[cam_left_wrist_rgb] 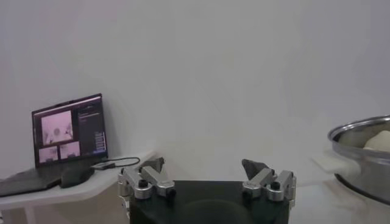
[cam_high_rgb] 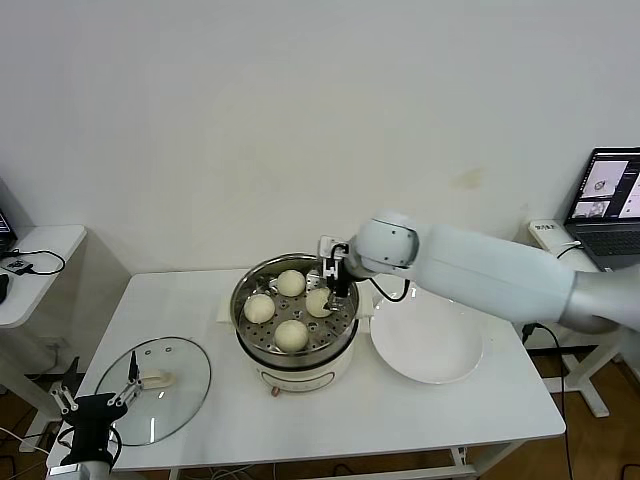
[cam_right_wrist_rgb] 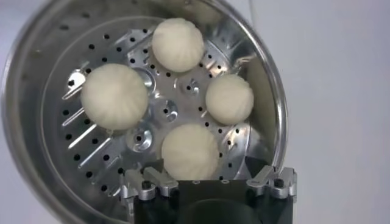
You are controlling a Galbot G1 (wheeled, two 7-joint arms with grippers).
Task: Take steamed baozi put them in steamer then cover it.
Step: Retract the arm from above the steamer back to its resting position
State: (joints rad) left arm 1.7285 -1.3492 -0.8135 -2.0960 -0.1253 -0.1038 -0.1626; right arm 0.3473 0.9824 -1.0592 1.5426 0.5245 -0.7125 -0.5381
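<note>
Steamer (cam_high_rgb: 295, 325) stands near the middle of the table (cam_high_rgb: 400, 400), slightly toward the rear edge, on its cream-white base. All four steamed baozi (cam_high_rgb: 291, 334) lie on the perforated tray inside the pot, spaced apart from one another; the right wrist view shows them (cam_right_wrist_rgb: 189, 150) arranged in a rough diamond, none stacked.

Right hand (cam_high_rgb: 335, 283) hangs over the pot's right rear rim, just above the bun nearest that side. Its fingers (cam_right_wrist_rgb: 149, 182) stand spread apart, released, with nothing between them; the closest bun sits beyond the fingertips and is not gripped.

Cover (cam_high_rgb: 152, 388) lies flat at the table's front left corner, well apart from the steamer, its cream-white handle facing up. The pot is uncovered.

Left hand (cam_high_rgb: 95, 398) is parked well above the table at the table's front left corner, beside the edge of the cover. Its fingers (cam_left_wrist_rgb: 146, 181) are spread wide and grasp nothing.

White plate (cam_high_rgb: 427, 343) lies just beside the steamer toward the table's right edge, bare. A laptop (cam_high_rgb: 608, 205) sits on a separate surface beyond the right edge.
</note>
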